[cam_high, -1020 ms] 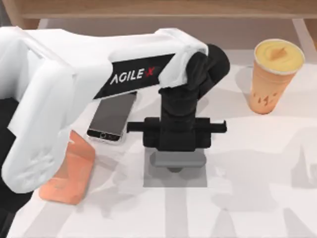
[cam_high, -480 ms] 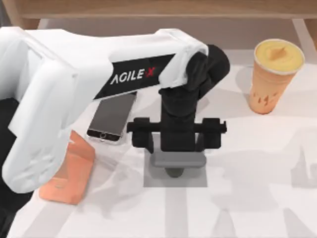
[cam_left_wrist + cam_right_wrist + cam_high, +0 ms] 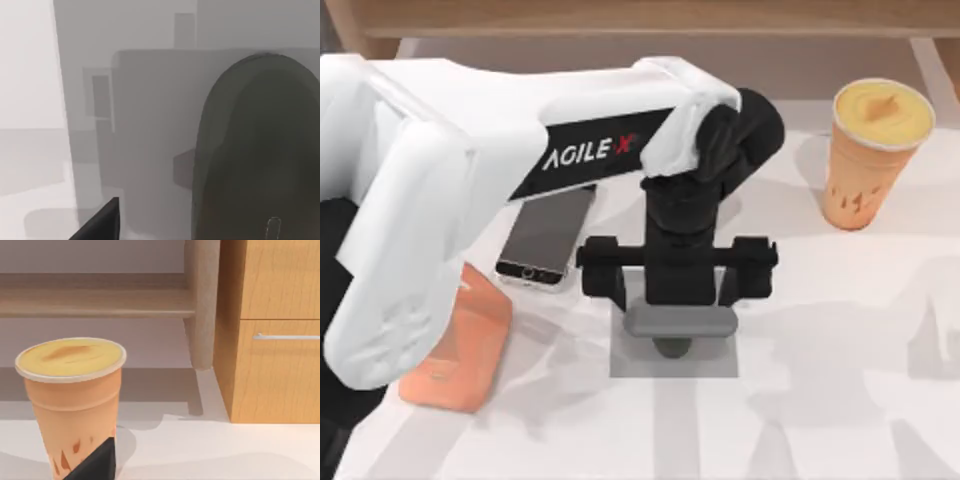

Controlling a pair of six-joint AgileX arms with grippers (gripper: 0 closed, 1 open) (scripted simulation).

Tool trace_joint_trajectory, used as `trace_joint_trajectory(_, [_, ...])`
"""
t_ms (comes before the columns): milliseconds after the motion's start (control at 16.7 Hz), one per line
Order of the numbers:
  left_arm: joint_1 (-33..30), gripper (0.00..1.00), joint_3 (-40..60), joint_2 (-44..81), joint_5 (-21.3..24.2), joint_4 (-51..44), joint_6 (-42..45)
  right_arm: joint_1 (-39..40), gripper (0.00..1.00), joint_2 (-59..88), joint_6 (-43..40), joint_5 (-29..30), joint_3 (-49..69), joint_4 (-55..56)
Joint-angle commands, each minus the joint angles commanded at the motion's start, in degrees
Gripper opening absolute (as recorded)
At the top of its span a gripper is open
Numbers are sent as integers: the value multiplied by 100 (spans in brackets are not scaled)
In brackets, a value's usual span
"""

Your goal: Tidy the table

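Where spread, left fingers astride mouse

Dark rounded mouse on grey mat, white table beside.

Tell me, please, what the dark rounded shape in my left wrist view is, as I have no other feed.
Observer: In the top view it is a grey mouse lying on a small grey mat near the middle of the table.
Operator: Where is the left gripper relative to it?
Observer: The left gripper hangs right above the mouse, with its fingers spread to either side of it.
Operator: What else is on the table?
Observer: A phone and an orange phone stand lie to the left of the mat. An orange cup stands at the far right, and the right wrist view faces it.
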Motion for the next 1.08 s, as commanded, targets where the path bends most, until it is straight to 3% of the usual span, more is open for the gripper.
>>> trace_joint_trajectory(180, [59,100,135,3,-2,-72,-436,0,100,0,0,0,0,0])
trace_joint_trajectory(420, [250,100,364,102,5,-229,-1747,0,100,0,0,0,0,0])
trace_joint_trajectory(1080, [1120,100,1206,493,44,-842,-7856,0,100,0,0,0,0,0])
